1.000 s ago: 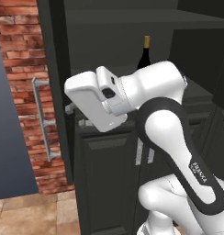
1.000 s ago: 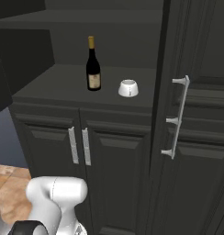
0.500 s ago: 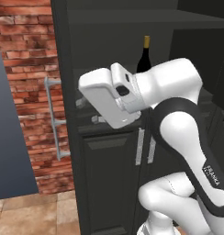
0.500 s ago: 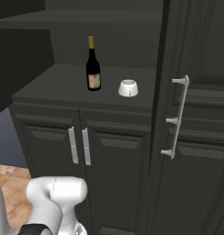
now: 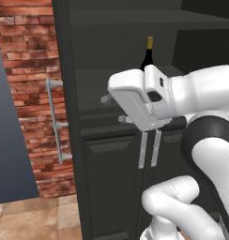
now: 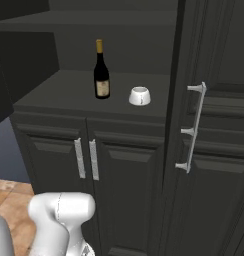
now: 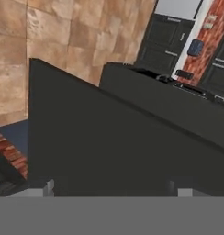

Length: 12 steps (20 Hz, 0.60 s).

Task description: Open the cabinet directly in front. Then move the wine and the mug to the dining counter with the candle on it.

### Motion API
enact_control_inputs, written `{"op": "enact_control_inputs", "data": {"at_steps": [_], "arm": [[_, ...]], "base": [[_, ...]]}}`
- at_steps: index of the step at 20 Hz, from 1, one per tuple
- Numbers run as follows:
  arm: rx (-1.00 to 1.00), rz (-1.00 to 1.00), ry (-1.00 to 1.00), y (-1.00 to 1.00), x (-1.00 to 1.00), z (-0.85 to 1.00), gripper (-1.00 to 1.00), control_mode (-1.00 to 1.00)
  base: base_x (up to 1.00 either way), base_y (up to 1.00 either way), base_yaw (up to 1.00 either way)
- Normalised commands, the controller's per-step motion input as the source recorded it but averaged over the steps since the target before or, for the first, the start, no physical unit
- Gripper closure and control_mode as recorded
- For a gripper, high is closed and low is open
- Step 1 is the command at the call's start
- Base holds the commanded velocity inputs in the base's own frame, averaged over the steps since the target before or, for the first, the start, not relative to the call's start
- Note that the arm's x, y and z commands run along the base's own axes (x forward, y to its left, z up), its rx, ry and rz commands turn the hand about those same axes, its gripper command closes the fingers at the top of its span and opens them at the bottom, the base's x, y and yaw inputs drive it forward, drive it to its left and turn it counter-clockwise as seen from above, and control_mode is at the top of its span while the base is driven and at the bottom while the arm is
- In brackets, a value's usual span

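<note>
Closest to me, the hand (image 5: pixel 115 109) hangs just off the edge of the left door (image 5: pixel 69 140), its fingers spread wide with nothing between them. Both upper doors of the cabinet (image 6: pixel 214 190) stand swung out, so I judge the opening step done and the fetching about to start. Further in, on the shelf (image 6: pixel 54 95), the wine (image 6: pixel 101 75) stands upright with the mug (image 6: pixel 139 96) just beside it, apart. The next move calls for clearing the door, then reaching in level to take one, likely the bottle around its body.
</note>
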Motion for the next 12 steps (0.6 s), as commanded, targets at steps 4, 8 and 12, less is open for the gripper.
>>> {"op": "enact_control_inputs", "data": {"at_steps": [4,8,12], "arm": [[0.04,-0.26,-0.01,-0.73,-0.07,0.2,-1.0,-1.0],[0.12,-0.34,0.04,-0.72,0.06,0.03,-1.0,-1.0],[0.22,-0.39,0.02,-0.64,0.32,0.0,-1.0,-1.0]], "base": [[0.0,0.0,0.0],[0.0,0.0,0.0],[0.0,0.0,0.0]]}}
